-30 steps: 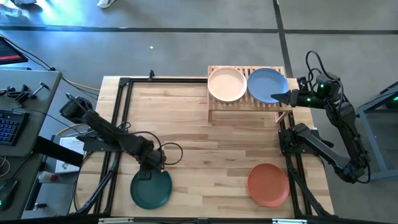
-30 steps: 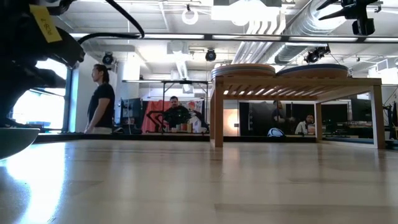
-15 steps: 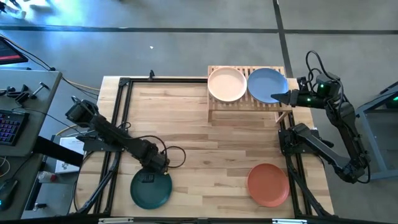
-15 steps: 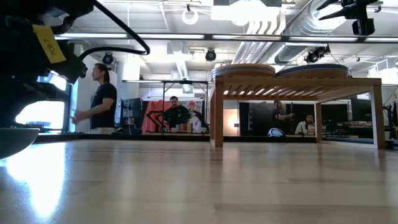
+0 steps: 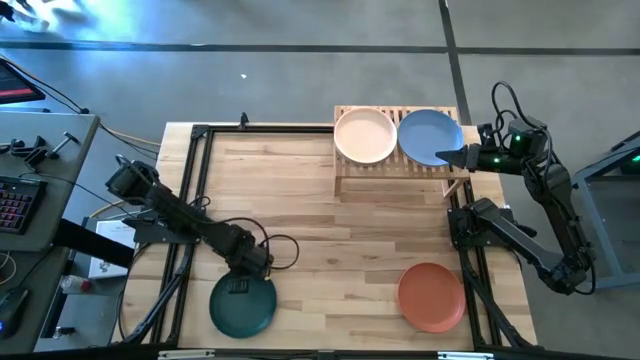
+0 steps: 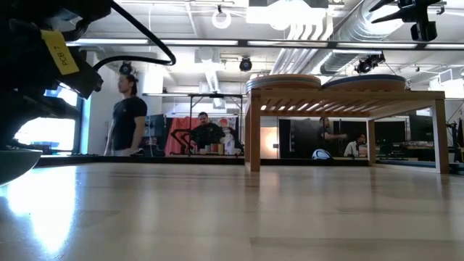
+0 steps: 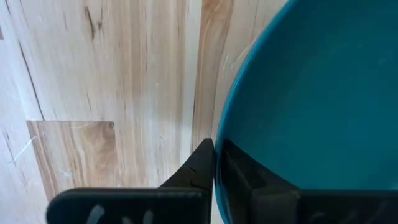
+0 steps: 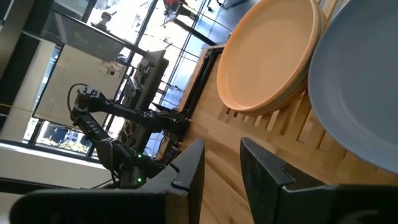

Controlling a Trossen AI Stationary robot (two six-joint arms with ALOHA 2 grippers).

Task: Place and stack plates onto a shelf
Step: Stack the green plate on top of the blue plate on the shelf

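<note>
My left gripper (image 5: 248, 268) (image 7: 214, 149) is near the table's near-left corner, shut on the far rim of the dark green plate (image 5: 243, 305), which lies on the table. My right gripper (image 5: 443, 157) (image 8: 221, 155) hovers open at the right end of the bamboo shelf (image 5: 390, 172), just over the blue plate's (image 5: 428, 133) near-right edge, with nothing between its fingers. A peach plate (image 5: 365, 135) lies beside the blue one on the slatted top. The terracotta plate (image 5: 431, 296) lies flat on the table near the near-right corner. My left gripper pinches the dark green plate's far rim (image 7: 221, 124) between its two fingers, one finger (image 7: 200, 160) outside the rim and the other (image 7: 242, 174) inside the bowl. The fingers point almost straight down. The plate's underside stays on the table.
A black frame (image 5: 195, 200) runs along the table's left, far and right edges. Bare wood lies between the shelf and the two plates on the table. Cables loop by the left gripper (image 5: 280, 250). People stand in the room beyond the table (image 6: 129, 116).
My left arm has sunk a little and edged toward the table's right, onto the dark green plate's far rim; the plate has stayed where it was. My right arm has kept still. A person in the background has walked rightward.
</note>
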